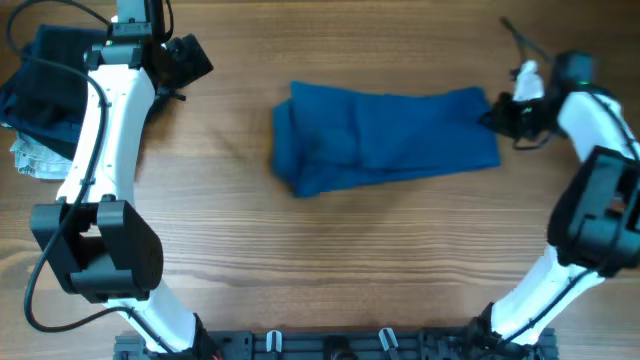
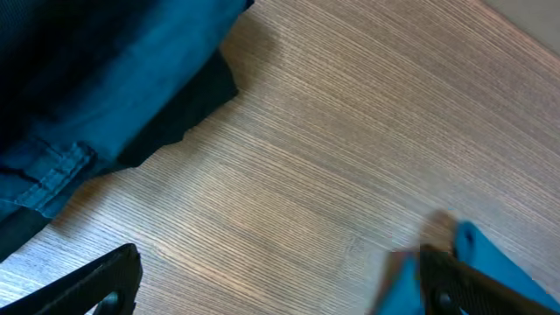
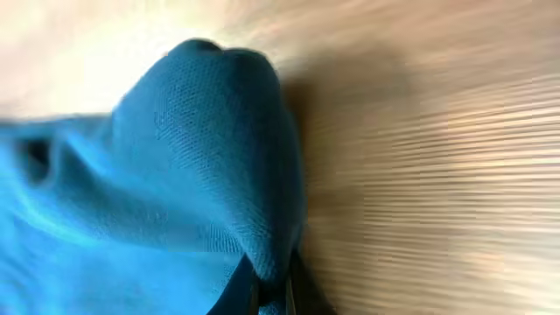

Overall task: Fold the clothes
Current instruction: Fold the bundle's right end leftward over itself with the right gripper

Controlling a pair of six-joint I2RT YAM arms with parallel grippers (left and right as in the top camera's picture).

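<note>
Wood-grain counter (image 1: pixel 330 270) stretches open in front of the arm bases (image 1: pixel 330 345). Mid-counter lies one blue T-shirt (image 1: pixel 385 140), partly folded, open wood round every edge. The right fingers (image 1: pixel 497 116) are clamped on its right edge; the right wrist and overhead views show that pinch. Far left, the left fingers (image 1: pixel 188 62) gape wide beside one dark clothes pile (image 1: pixel 45 95).

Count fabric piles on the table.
2. The mid-blue soft-fabric T-shirt lies mid-way across the wooden table; a dark navy-and-black garment stack sits at its left edge, a whitish patterned cloth poking out beneath. Items inside that stack may be hidden.
</note>
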